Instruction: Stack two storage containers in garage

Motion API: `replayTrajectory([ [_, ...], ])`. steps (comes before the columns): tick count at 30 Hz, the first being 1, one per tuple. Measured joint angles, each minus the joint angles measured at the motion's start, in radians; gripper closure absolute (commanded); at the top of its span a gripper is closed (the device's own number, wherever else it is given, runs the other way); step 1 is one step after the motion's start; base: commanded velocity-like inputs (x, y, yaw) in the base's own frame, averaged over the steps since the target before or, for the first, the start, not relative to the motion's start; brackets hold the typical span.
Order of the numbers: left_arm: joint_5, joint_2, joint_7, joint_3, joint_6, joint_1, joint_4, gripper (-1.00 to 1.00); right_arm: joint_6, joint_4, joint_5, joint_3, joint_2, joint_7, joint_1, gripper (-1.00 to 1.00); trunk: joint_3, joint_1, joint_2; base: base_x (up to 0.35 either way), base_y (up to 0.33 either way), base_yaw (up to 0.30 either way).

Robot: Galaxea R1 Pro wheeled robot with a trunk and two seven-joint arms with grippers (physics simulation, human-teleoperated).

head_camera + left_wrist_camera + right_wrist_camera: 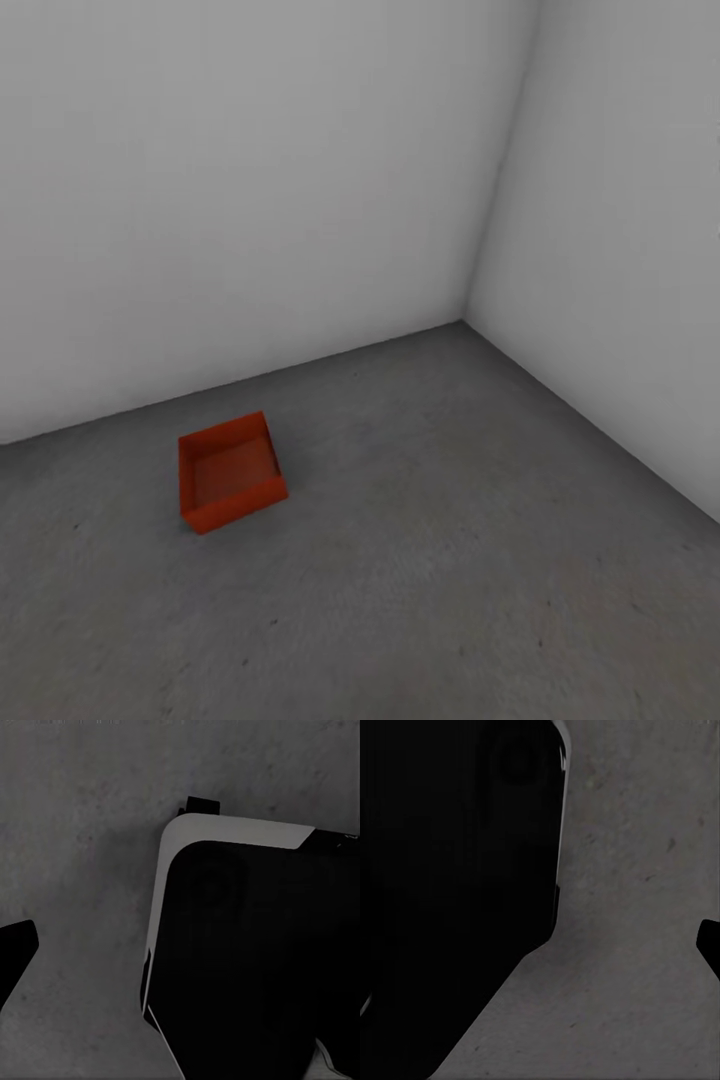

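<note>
On the dark grey concrete floor [480,560] of the garage, the nearest ground is bare and mottled, and both wrist cameras look straight down at it past a large black, white-edged part of the robot [247,960], probably its base. A dark finger tip [15,952] intrudes at the edge of the left wrist view and another [711,945] at the edge of the right wrist view; neither view shows a full pair of fingers, so I cannot tell how far either gripper is open, and nothing is seen held in either. Further out, one red-orange storage container [230,475] sits upright and open on the concrete, set askew to the walls and near the white back wall [250,200], well apart from the corner where the side wall [620,250] meets it. It appears empty, and no second bin rests in or on it. Judgement: one container looks placed, and the stacking half of the task remains. To do that step well, the second bin should be brought in level, turned to match the skew of the one on the floor, centred over its opening and lowered until its flared walls seat before release. An approach from the open side, away from the back wall, would leave room for the arms and reduce the risk of nudging the lower bin.
</note>
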Motion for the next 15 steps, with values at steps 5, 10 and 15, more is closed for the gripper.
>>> replayTrajectory([
  [5,0.000,0.000,0.000,0.000,0.000,0.000,0.000,-1.00,0.000,0.000,0.000,0.000,0.001,-0.001,0.000,-1.00,0.008,0.000,0.000,0.000,0.000,0.000],
  [10,0.000,0.000,0.000,0.000,0.000,0.000,0.000,-1.00,-0.001,0.000,0.000,0.000,0.001,-0.001,0.000,-1.00,0.016,0.000,0.000,0.000,0.000,0.000],
  [15,0.000,0.000,0.000,0.000,0.000,0.000,0.000,-1.00,0.000,0.000,0.000,0.000,0.001,-0.001,0.000,-1.00,0.024,0.000,0.000,0.000,0.000,0.000],
])
